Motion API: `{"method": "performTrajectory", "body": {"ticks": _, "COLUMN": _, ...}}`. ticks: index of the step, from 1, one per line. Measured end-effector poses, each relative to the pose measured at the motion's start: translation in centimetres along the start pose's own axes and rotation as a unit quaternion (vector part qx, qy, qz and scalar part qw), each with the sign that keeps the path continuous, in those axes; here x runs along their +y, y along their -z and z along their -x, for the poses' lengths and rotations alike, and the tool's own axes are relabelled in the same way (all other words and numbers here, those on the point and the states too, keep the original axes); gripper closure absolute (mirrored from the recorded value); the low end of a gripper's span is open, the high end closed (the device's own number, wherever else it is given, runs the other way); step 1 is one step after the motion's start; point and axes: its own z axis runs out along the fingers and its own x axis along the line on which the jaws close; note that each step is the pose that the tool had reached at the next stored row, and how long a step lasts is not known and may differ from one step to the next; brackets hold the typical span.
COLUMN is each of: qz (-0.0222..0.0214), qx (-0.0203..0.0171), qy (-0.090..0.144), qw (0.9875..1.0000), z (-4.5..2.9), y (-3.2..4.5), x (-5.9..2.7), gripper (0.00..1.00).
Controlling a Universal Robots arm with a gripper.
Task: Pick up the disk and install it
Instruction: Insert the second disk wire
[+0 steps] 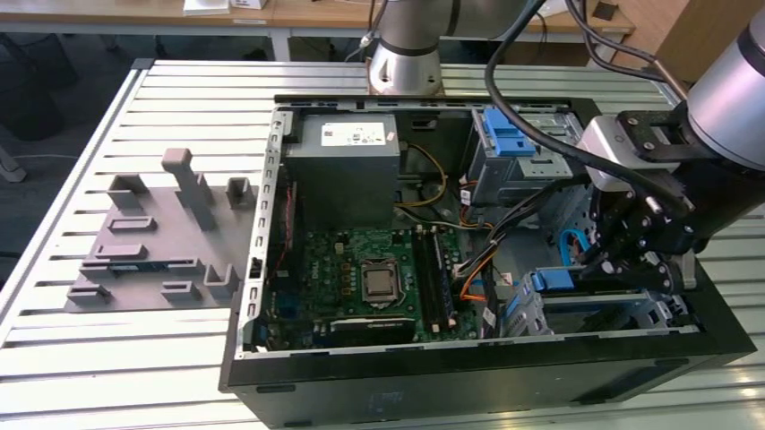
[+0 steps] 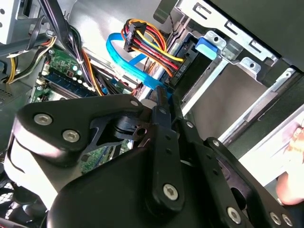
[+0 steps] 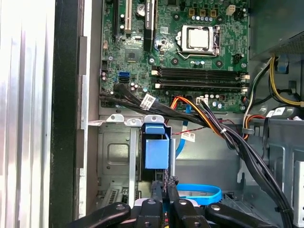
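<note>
The end effector (image 1: 631,260), lower right of the exterior view, was clenched with its fingers (image 3: 164,197) on the blue bracket of the disk (image 3: 156,153), which stood in the drive cage (image 3: 116,156) of the open computer case (image 1: 478,381). In my judgement, cables (image 3: 209,118) draped just beside could snag, or the disk jam if tilted. The case sat on a slatted metal table (image 1: 143,358); desks stood behind.

The claw (image 2: 161,97) is clenched on the blue bracket of the disk.
</note>
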Motion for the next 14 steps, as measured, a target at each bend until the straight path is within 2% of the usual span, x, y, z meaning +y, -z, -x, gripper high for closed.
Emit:
{"method": "performTrajectory", "body": {"ticks": 1, "qz": 0.0, "qx": -0.0018, "qy": 0.0, "qw": 1.0, "z": 0.0, "y": 0.0, "x": 0.0, "gripper": 0.84}}
{"method": "performTrajectory", "body": {"ticks": 5, "qz": -0.0004, "qx": -0.0048, "qy": -0.005, "qw": 1.0, "z": -0.02, "y": -0.02, "x": 0.0, "gripper": 0.84}}
{"method": "performTrajectory", "body": {"ticks": 14, "qz": -0.0013, "qx": -0.0052, "qy": -0.017, "qw": 0.9998, "z": -0.16, "y": -0.26, "x": 0.0, "gripper": 0.84}}
